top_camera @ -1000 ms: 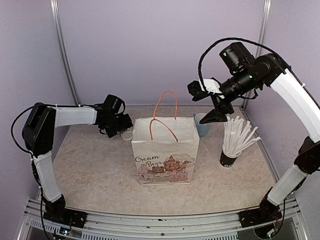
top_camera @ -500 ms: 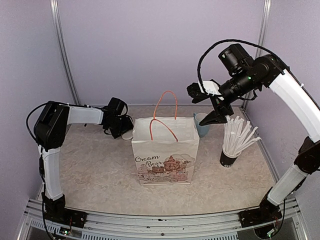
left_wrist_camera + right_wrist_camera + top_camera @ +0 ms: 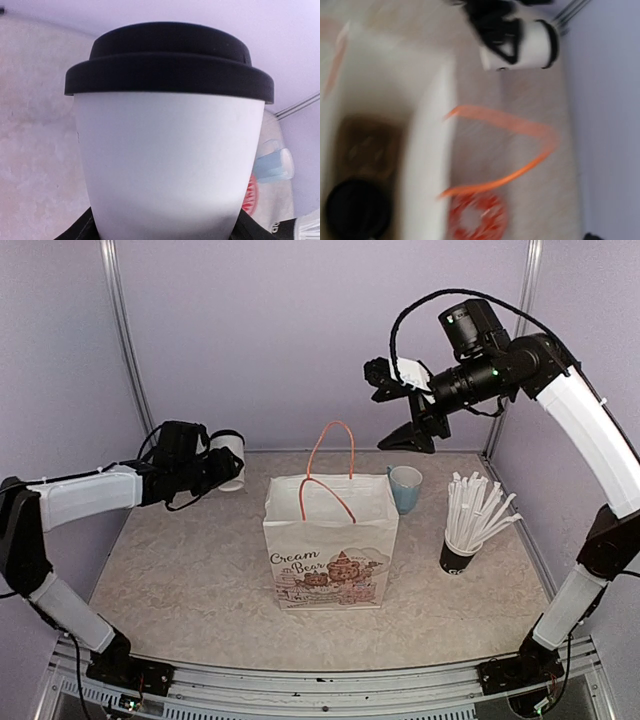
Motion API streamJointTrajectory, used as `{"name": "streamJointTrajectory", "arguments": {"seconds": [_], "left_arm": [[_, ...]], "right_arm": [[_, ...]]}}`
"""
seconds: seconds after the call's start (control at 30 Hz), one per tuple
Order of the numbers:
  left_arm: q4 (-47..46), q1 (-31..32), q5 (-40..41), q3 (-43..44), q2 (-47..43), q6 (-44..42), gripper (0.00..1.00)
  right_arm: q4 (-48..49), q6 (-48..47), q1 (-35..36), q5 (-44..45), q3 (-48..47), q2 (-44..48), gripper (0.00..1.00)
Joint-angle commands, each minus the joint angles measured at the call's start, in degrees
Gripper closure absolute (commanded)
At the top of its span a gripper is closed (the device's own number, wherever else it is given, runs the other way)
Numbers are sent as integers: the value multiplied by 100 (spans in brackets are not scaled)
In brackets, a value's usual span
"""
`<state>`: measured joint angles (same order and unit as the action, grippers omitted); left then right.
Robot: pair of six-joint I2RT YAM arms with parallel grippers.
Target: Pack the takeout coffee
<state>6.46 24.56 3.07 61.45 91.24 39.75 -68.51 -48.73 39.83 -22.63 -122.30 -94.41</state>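
Pinching one black-lidded white paper cup (image 3: 230, 458), left gripper (image 3: 213, 470) hangs beside the printed paper bag (image 3: 330, 540); other cup (image 3: 357, 210) already sits inside; right gripper (image 3: 395, 408) spread, empty.

A light blue mug (image 3: 406, 487) stands on the bench (image 3: 200, 580) just behind a paper bag (image 3: 330, 545) — right of it, a dark cup (image 3: 456, 558) full of white straws (image 3: 478, 508).

The left fingers (image 3: 208, 478) have raised the white cup (image 3: 229, 458) leftward, and the right arm (image 3: 582, 425) has climbed.
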Motion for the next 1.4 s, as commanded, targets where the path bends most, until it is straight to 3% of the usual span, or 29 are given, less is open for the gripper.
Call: {"name": "streamJointTrajectory", "arguments": {"seconds": [0.0, 0.03, 0.13, 0.23, 0.33, 0.43, 0.57, 1.37], "left_arm": [[-1718, 118, -356, -570, -1370, -1222, 31], [-2025, 167, -571, -700, -1698, -1438, 31], [-2771, 394, -1247, -930, -2208, -2097, 30], [-3078, 630, -1728, -934, -2514, -2523, 29], [-3190, 910, -1946, -942, -2644, -2885, 28], [-3412, 1130, -2175, -999, -2674, -2917, 27], [-3493, 1384, -2479, -896, -2544, -2931, 26], [-3974, 2078, -2582, -805, -2189, -3063, 25]], "right_arm": [[753, 669, -30, -181, -885, -464, 7], [805, 774, -33, -313, -1046, -593, 2], [970, 1098, -33, -663, -1492, -1023, 1], [1149, 1476, -31, -1064, -1784, -1332, 1], [1564, 1845, -34, -2030, -1527, -1365, 0], [1930, 2486, -30, -3161, -1443, -1576, 1], [2255, 2912, 127, -3848, -1437, -1818, 1], [3556, 4372, 582, -4246, -874, -2002, 1]]}}
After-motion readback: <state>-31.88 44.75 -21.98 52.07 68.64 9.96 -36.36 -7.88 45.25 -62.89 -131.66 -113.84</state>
